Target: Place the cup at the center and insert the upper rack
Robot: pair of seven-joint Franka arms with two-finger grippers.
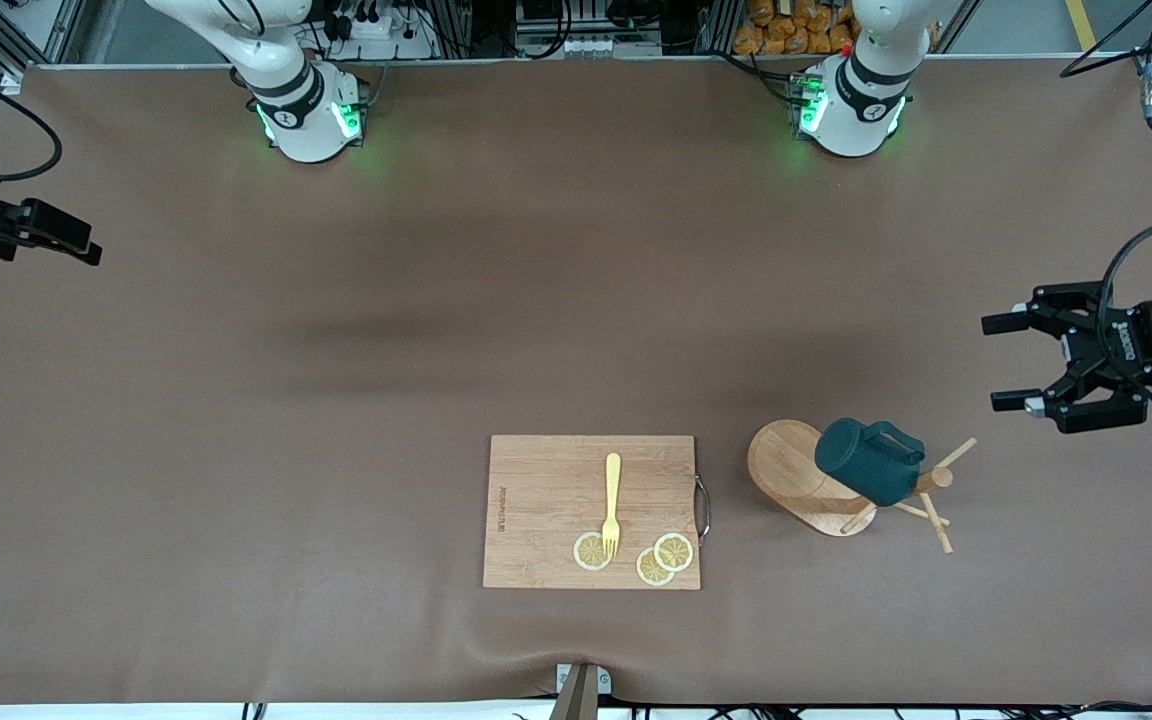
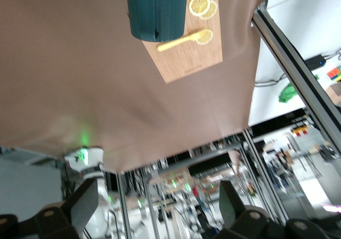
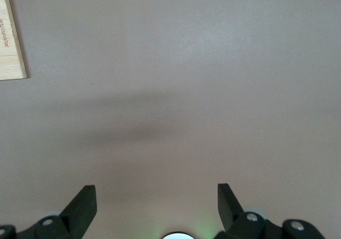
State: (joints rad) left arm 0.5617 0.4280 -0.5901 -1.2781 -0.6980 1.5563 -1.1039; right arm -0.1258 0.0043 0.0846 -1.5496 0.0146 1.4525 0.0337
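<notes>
Cup (image 1: 869,472): dark teal, cylindrical, matte, with a loop handle. It hangs tilted on a peg of a wooden cup stand (image 1: 798,478), which has a round flat base, a central post and thin dowel pegs. The stand sits toward the left arm's end of the surface (image 1: 336,400), just beside a bamboo cutting board (image 1: 546,500). The cup is not at the centre of the surface. The stand is the rack, and the cup hangs on its upper peg.

Left gripper (image 1: 1011,362): fingers spread wide, empty, hovering at the left arm's end of the surface, near the stand but apart from it. Its wrist view shows the cup (image 2: 156,9) ahead of the open fingers.

Right gripper (image 1: 86,250): at the right arm's end of the surface, fingers spread in its wrist view (image 3: 154,207), over bare brown matting; this arm waits.

Judgement: the step in hand appears to be the left arm's withdrawal from the hung cup. The retreat calls for staying clear of the wall and handle, leaving the cup on the peg so the light stand does not tip.

Cutting board carries a yellow plastic fork (image 1: 612,503) and three thin lemon slices (image 1: 664,558).
</notes>
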